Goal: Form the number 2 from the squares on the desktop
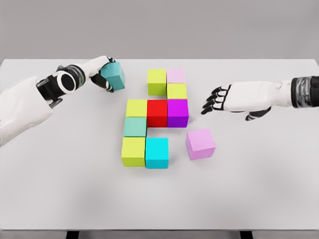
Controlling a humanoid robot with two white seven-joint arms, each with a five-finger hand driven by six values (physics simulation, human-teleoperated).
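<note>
- My left hand [102, 72] reaches in from the left edge, over the far left part of the white table [60, 189], with its fingers curled round a teal cube [114, 75].
- That teal cube is tilted in my grip and sits apart from the rest, up and to the left of the group.
- The left column of the group runs down from a yellow-green cube [136, 107], to a pale green cube [135, 126] touching it below, to another yellow-green cube [133, 151] at the bottom.
- Just right of that bottom one, touching it, is a cyan cube [156, 152].
- In the middle row a red cube [157, 112] touches the upper yellow-green cube on its right side, and a purple cube [178, 112] touches the red one.
- Above them, a yellow-green cube [156, 81] stands at the far top with a pale pink cube [176, 75] beside it; under the pink one, a yellow-green cube [177, 91] sits right behind the purple.
- A lilac cube [200, 144] lies loose and turned at an angle, near the cyan cube but not touching it.
- My right hand [224, 99] comes in from the right edge, fingers spread loosely and pointing left toward the purple cube, holding nothing.
</note>
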